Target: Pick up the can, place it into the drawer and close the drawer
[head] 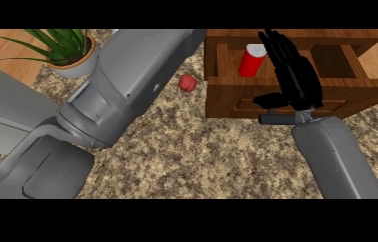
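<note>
My right robot hand [297, 78] reaches up from the lower right of the head view, its black fingers stretched out straight and close together over the open wooden drawer [347, 61]. The fingers hold nothing; they lie just to the right of the red cylindrical can with a pale top [252, 61], and I cannot tell whether they touch it. My thumb juts out to the left, lower down, in front of the drawer's front panel.

The can stands upright inside the drawer, in its left part, close to the left wall. The drawer belongs to a brown wooden cabinet [229, 103] that sits on the speckled stone surface [199, 156], and it is pulled open.

My left grey forearm [125, 81] crosses the left half of the view on a slant, running from the lower left up toward the top centre. My left robot hand does not show anywhere.

A small red rounded object [188, 83] lies on the surface between my left forearm and the cabinet's left side, apart from both. A green spiky-leaved plant in a pale round pot [72, 56] stands in the upper left corner, just beside my left forearm.
</note>
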`<act>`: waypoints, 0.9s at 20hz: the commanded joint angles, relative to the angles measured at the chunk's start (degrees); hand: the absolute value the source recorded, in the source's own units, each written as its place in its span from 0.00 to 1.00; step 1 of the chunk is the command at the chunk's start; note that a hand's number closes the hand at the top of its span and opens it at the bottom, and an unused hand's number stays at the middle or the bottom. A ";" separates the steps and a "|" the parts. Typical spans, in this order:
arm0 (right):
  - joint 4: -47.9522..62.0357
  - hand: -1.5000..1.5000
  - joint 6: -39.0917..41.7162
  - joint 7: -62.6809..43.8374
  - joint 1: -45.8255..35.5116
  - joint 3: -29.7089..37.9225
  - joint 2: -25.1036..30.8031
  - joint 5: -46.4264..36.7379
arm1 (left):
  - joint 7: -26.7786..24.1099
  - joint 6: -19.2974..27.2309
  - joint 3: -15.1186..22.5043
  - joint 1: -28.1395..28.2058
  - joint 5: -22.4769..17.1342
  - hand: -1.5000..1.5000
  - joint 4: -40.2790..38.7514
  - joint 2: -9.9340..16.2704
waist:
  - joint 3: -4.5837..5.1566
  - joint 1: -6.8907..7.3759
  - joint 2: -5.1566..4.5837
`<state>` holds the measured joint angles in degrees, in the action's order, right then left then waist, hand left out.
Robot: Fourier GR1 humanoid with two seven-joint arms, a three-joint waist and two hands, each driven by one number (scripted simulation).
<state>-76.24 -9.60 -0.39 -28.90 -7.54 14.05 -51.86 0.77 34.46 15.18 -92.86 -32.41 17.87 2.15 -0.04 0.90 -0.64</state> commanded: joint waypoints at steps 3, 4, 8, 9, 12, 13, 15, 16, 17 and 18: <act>17.46 0.00 -7.89 2.43 -9.09 1.47 -2.84 -4.86 | 3.24 -2.97 -0.26 0.78 1.15 0.00 0.87 5.01 | -0.02 0.72 -0.07; 19.97 0.00 -12.04 3.45 -8.39 2.10 -3.61 -5.73 | 1.38 -0.38 0.02 3.50 1.52 0.00 2.58 2.98 | -0.01 1.08 0.16; 28.62 0.00 -18.18 4.48 -14.02 4.95 -3.45 -7.28 | 4.21 -2.00 0.58 4.61 2.08 0.00 6.08 4.90 | -0.01 2.11 0.35; 30.57 0.00 -21.36 1.83 -14.90 4.65 -5.03 -9.72 | 5.27 -2.35 0.45 4.25 1.81 0.00 7.07 5.42 | 0.00 2.80 0.36; 37.35 0.00 -22.98 5.01 -20.24 8.06 -3.47 -7.46 | 6.14 -2.73 0.91 6.16 2.59 0.00 8.86 6.89 | -0.03 2.86 0.08; 37.84 0.00 -22.44 2.91 -22.50 6.92 -4.38 -9.40 | 6.18 -2.38 1.13 7.39 3.19 0.00 9.43 7.86 | 0.01 2.37 0.28; 42.77 0.00 -25.69 5.34 -24.05 9.01 -3.74 -8.33 | 7.40 -2.01 1.42 8.04 3.11 0.00 11.26 7.27 | -0.03 3.56 0.08; 43.20 0.00 -26.13 2.87 -24.85 8.44 -4.38 -9.98 | 8.71 -4.47 1.45 9.38 2.92 0.00 13.28 10.17 | 0.03 3.64 0.45; 45.93 0.00 -28.10 7.02 -25.61 9.62 -3.14 -8.71 | 6.40 -2.54 1.00 9.44 3.21 0.00 12.24 7.89 | -0.04 2.98 -0.29; 46.59 0.00 -25.24 1.71 -30.47 9.82 -2.70 -10.23 | 8.47 -4.22 1.52 9.15 3.15 0.00 14.06 9.81 | 0.03 4.55 0.07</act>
<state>-35.44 -33.87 3.37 -52.53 0.61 10.43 -60.86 7.53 31.29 16.23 -84.96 -29.61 28.79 10.23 -0.05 4.19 -0.59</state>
